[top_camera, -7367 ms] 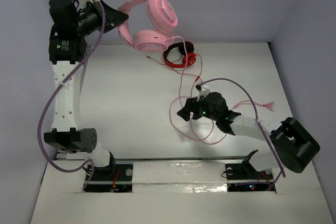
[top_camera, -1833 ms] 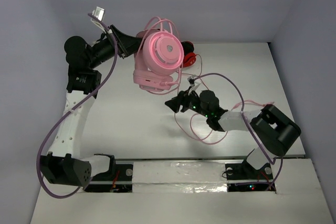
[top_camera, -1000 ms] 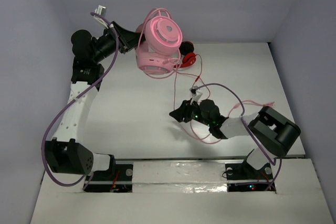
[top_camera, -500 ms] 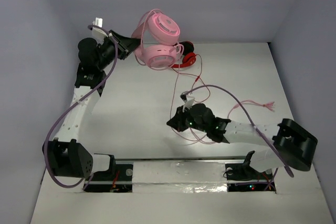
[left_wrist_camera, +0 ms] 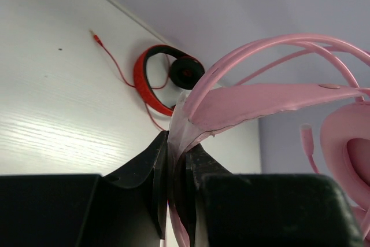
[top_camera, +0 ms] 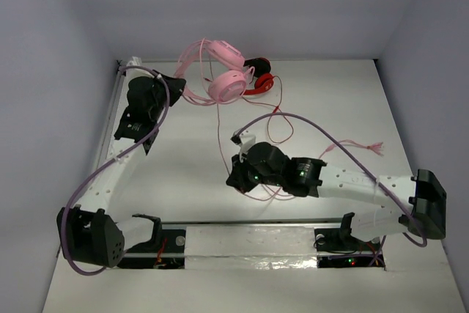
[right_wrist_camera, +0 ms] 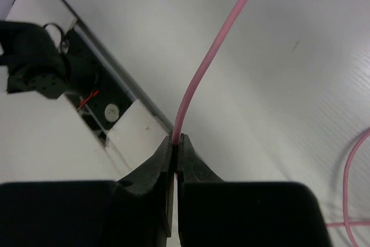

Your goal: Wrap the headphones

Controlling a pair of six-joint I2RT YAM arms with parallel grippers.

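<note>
Top external: headphones (top_camera: 227, 87), headband (left_wrist_camera: 260, 99) pinched in left pincer (top_camera: 178, 86), cups (top_camera: 226, 53) rightward, cable (top_camera: 220, 133) straight nearward, pinched in right pincer (top_camera: 233, 178)

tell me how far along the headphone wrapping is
Done: both grips are made. The left gripper is shut on the headband of the headphones, and the right gripper pinches their cable.
In hand: the cable runs between the two.
Left: the rest of the winding. A turn of cable goes round the headphones, loose loops lie on the table, and the free end trails off right.
</note>
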